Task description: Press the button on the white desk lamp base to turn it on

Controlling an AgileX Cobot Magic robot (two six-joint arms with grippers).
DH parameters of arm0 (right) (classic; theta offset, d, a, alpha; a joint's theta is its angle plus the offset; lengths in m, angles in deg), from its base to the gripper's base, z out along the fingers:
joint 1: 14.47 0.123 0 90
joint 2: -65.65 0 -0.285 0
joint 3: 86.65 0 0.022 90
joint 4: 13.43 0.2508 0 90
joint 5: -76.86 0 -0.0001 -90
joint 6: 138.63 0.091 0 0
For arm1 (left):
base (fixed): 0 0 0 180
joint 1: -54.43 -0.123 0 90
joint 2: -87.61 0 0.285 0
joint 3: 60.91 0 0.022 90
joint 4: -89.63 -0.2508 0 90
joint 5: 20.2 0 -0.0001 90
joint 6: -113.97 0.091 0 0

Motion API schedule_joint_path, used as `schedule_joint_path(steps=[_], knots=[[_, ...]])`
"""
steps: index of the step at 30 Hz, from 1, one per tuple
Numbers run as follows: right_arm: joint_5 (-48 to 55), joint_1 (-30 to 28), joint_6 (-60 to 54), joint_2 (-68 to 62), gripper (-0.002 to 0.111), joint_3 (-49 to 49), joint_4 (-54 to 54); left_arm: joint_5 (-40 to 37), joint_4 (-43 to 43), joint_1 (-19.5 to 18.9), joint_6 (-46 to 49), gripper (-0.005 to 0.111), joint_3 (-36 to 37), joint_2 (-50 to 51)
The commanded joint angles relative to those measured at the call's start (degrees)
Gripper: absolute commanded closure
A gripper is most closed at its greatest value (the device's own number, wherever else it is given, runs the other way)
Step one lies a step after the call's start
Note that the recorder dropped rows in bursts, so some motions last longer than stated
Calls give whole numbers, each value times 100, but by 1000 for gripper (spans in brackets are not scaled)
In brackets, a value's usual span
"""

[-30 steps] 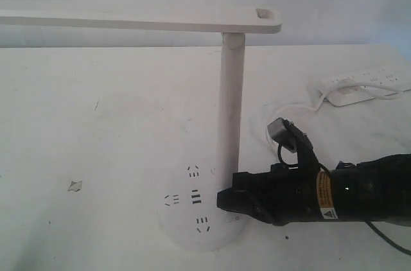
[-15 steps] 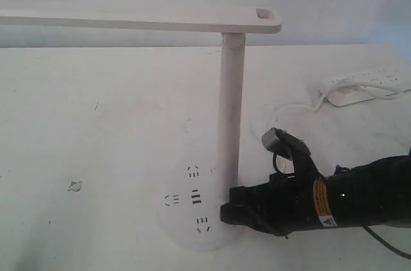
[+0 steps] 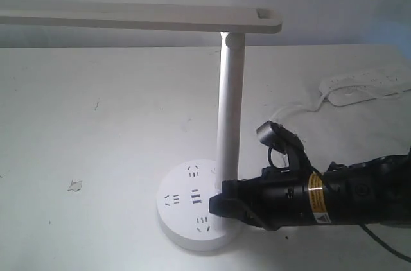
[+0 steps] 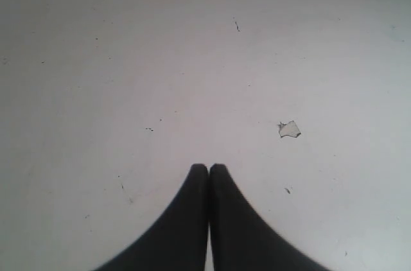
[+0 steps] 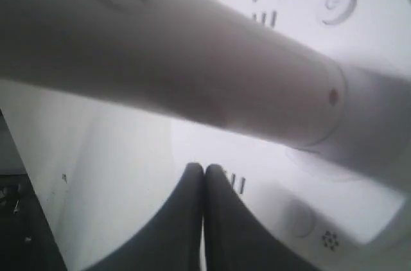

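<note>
The white desk lamp (image 3: 229,110) stands mid-table, its flat arm (image 3: 141,17) reaching left. A bright glow shows under the arm where it meets the column. Its round base (image 3: 183,219) carries dark socket slots. My right gripper (image 3: 215,205) is shut and lies low over the base's right side, beside the column. In the exterior view it hides the button. In the right wrist view the button (image 5: 298,218) sits just beside the shut fingers (image 5: 204,169), which point past it at two slots. My left gripper (image 4: 209,168) is shut over bare table.
A long white power strip (image 3: 369,85) lies at the back right, and its cable (image 3: 292,109) curls toward the lamp. A small chipped spot (image 3: 75,185) marks the table at the left. The lamp column (image 5: 192,72) crosses close above the right gripper.
My right gripper has slid left and down onto the base, covering the button. The base and the column's top now look brightly lit, and the rest of the scene looks dimmer.
</note>
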Motion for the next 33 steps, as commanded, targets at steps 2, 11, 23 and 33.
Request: schedule_joint_path(steps=[2,11,23,33], knots=[[242,0,193,903,108,-10,-386,11,26,45,0,107,11,-18],[692,0,2639,3400,108,-21,-3482,11,26,45,0,107,11,-18],[2776,0,1010,6456,108,-48,-3482,11,26,45,0,107,11,-18],[4497,-777,1671,8753,108,-2222,-3482,11,26,45,0,107,11,-18]])
